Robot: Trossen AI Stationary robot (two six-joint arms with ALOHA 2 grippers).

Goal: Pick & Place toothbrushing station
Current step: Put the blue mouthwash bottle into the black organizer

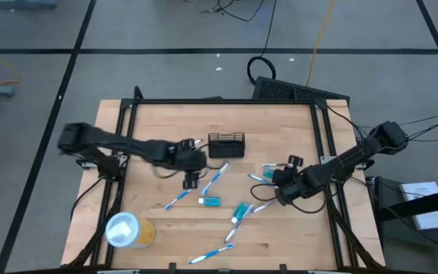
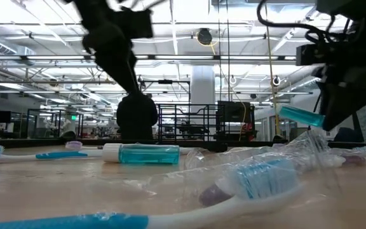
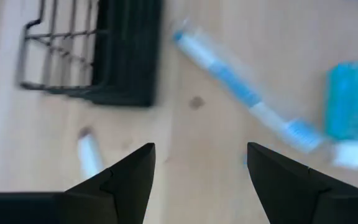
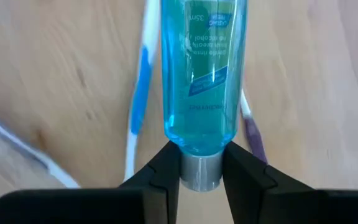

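The toothbrushing station (image 1: pixel 226 144), a small black wire-mesh holder, stands on the wooden table near its far middle; it also shows in the left wrist view (image 3: pixel 92 50). My left gripper (image 1: pixel 191 181) (image 3: pixel 201 149) hovers open just near-left of it, above a blue-and-white toothbrush (image 3: pixel 247 93), with nothing between its fingers. My right gripper (image 1: pixel 274 179) (image 4: pixel 201 155), right of centre, is shut on a small blue bottle (image 4: pixel 197 68) (image 2: pixel 300 116). My right gripper pinches the bottle's silver cap end (image 4: pixel 201 175) between its two fingers. The fingers slant down from the table's right side. The bottle's blue body sticks out past the fingertips, in line with them. The bottle is tilted and lifted clear of the table.
Several blue-and-white toothbrushes (image 1: pixel 213 179) and two more blue bottles (image 1: pixel 211 201) lie scattered at mid-table. Clear plastic wrappers (image 2: pixel 284 152) lie among them. A yellow cup with a white lid (image 1: pixel 130 230) stands near-left. Black frame rails (image 1: pixel 327 144) edge the table.
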